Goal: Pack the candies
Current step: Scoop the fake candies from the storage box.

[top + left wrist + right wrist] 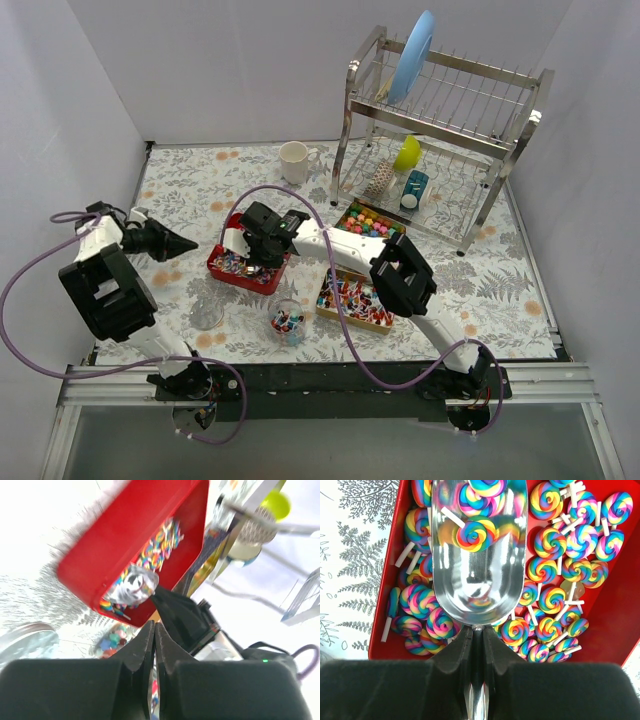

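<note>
While the right jaws clamp the thin handle of the metal scoop [477, 580], its bowl runs straight out ahead of them, long axis in line with the wrist, low over the red tray [618, 630]. That tray holds the candies [551, 542] I am after: rainbow swirl lollipops on short white sticks, heaped on both sides of the bowl and under it. At least three lollipops lie inside the bowl toward its far lip. My right arm [335, 245] reaches leftward across the desk [500, 290] with its wrist over the tray, so it is the arm on the job. My left arm [105, 285] is folded up at the desk's left side. Its jaws are pressed together on nothing and point at the tray from near its left end, apart from it. A small clear cup [287, 322] with a few candies in it stands near the tray, toward me and to the right. I judge the next move to be a level lift of the bowl, then a swing back to that cup.
</note>
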Tool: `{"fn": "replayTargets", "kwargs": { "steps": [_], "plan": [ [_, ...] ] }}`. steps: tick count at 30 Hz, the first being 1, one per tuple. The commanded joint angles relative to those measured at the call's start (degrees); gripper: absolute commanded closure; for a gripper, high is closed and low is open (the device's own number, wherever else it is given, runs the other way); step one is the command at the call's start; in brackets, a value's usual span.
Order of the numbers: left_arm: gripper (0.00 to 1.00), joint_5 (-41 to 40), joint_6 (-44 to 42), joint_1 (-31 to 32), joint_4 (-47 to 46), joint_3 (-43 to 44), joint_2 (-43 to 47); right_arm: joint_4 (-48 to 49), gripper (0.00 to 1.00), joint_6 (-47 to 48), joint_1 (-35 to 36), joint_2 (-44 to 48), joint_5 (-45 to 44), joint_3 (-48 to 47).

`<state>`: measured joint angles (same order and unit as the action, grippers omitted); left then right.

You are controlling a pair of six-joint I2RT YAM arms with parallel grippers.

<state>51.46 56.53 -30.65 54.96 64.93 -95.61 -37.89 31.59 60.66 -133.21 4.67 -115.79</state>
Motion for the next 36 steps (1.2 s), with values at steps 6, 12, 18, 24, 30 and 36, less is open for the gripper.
{"fn": "replayTargets", "kwargs": {
  "steps": [6,12,18,24,30,36],
  "plan": [
    [1.00,-13.74,-1.60,-2.57,-0.63,0.04,-2.83,-5.62,0.99,3.46,1.47,-0.74,-3.33,-0.31],
    [1.00,-17.27,1.38,1.47,-6.26,-12.09,0.86,-7.02,0.99,5.76,2.79,-2.76,-10.99,-4.62],
    [1.00,-15.95,5.16,10.08,-13.38,-15.36,1.13,-6.41,0.99,6.64,3.41,-3.55,-10.03,-4.27],
    [1.00,-16.04,6.05,11.84,-17.52,-17.37,-0.10,-7.72,0.99,2.43,3.41,-7.24,0.77,-10.41],
    [1.00,-14.73,5.69,11.76,-17.34,-18.17,0.43,-8.17,0.99,-0.91,2.18,-7.25,8.69,-11.13],
    [1.00,-11.48,6.04,11.67,-16.47,-17.99,2.88,-5.02,0.99,-3.46,-1.68,-4.17,7.81,-6.41]
  ]
}}
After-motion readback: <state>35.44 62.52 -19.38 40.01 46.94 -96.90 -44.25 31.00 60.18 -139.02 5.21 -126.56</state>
